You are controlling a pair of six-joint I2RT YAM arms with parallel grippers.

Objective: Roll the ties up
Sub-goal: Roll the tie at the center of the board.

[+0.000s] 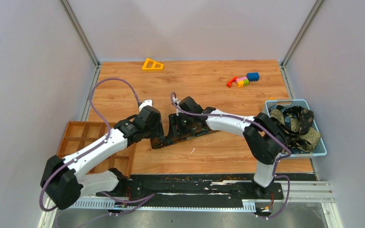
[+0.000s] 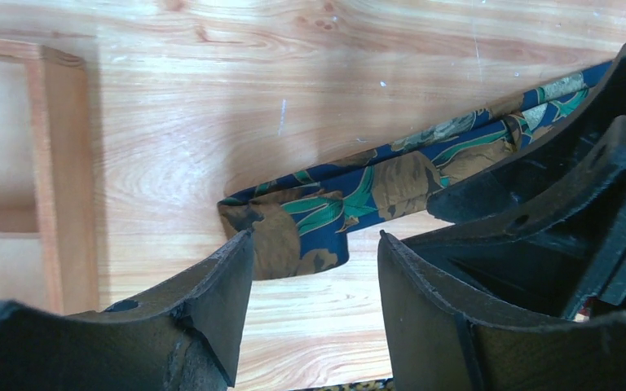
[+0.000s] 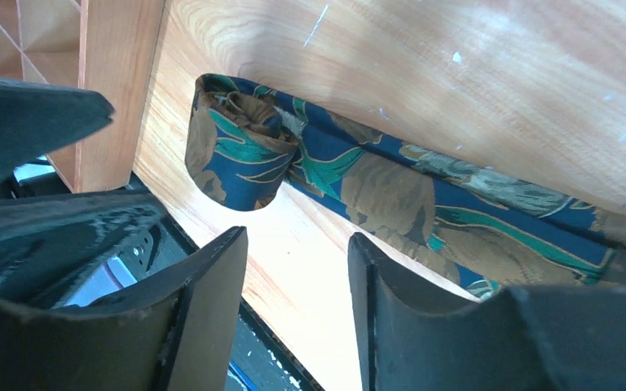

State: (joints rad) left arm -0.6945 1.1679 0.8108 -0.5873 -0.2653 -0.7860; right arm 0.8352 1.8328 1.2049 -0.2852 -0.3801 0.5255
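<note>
One tie lies flat on the wooden table between my two arms, navy with brown, gold and teal patterning. Its left end is curled into a small loose roll, seen too in the left wrist view. My left gripper stands open just short of that roll, with part of it showing between its fingers. My right gripper is open as well, hovering beside the flat strip and holding nothing. In the top view the left gripper and right gripper sit close together over the tie's left part. More ties are heaped in a basket.
A blue basket stands at the table's right edge. A wooden compartment tray lies left of the rolled end, its rim close to it. Colourful toy blocks and a yellow triangle lie at the back.
</note>
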